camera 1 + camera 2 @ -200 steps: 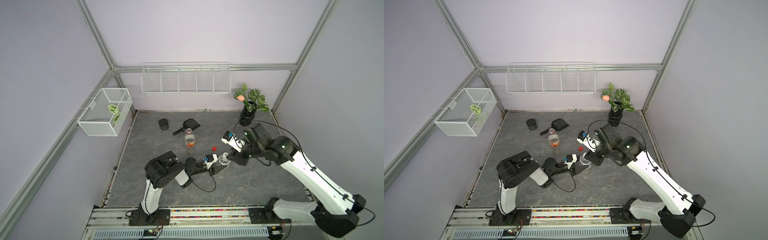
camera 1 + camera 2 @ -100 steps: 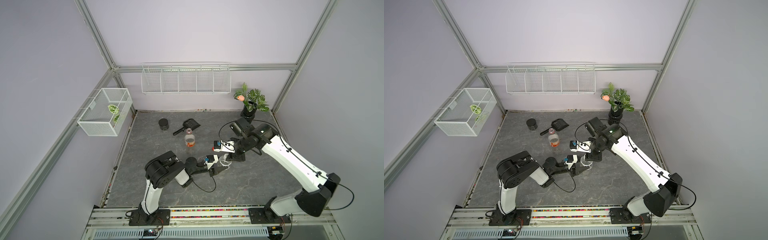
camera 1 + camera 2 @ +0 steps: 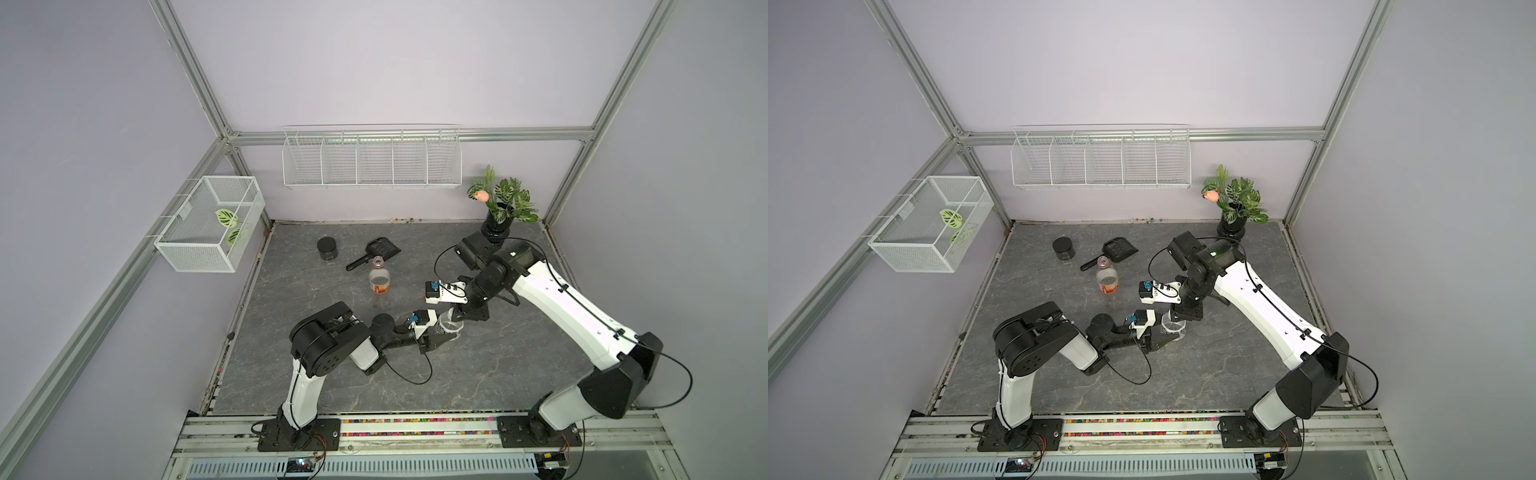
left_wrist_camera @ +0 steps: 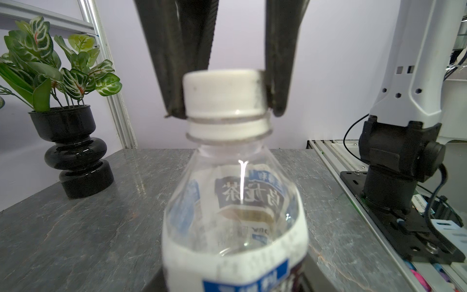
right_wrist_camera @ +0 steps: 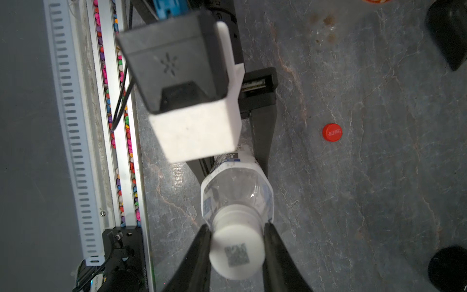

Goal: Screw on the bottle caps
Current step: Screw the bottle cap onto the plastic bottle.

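Over the last second the right arm's elbow has swung toward 10 o'clock. The right pincer [image 4: 226,111] now pinches the white cap [image 5: 237,250] atop the short bottle [image 4: 235,202], mid-desk [image 3: 498,374]. The left pincer [image 5: 232,172] stays clamped on that bottle's body. The tall bottle [image 3: 380,282] stands uncapped at its 10 o'clock. The red cap [image 5: 332,132] lies loose nearby.
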`<move>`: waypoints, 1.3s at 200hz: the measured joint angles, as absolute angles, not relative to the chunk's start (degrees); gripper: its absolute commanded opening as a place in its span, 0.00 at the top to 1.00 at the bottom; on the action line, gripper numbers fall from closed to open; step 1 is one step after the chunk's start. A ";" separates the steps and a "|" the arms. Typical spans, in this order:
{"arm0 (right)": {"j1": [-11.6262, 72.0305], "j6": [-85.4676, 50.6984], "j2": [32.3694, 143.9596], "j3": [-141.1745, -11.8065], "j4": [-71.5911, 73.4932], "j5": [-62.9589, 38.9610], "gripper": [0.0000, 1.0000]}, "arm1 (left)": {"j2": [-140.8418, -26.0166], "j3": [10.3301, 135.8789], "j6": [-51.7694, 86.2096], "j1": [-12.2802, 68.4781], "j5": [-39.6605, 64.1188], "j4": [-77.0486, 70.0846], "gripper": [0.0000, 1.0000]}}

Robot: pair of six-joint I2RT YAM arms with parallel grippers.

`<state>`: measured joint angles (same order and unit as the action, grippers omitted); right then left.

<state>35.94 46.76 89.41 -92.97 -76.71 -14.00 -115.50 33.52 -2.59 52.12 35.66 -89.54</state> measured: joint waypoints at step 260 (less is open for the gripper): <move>47.18 -12.99 67.88 -75.70 -49.60 12.49 0.34 | -115.39 33.47 -4.19 52.90 30.04 -89.06 0.53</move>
<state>47.18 -12.99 67.88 -75.70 -49.60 12.49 -115.39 33.47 -4.19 52.90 30.04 -89.06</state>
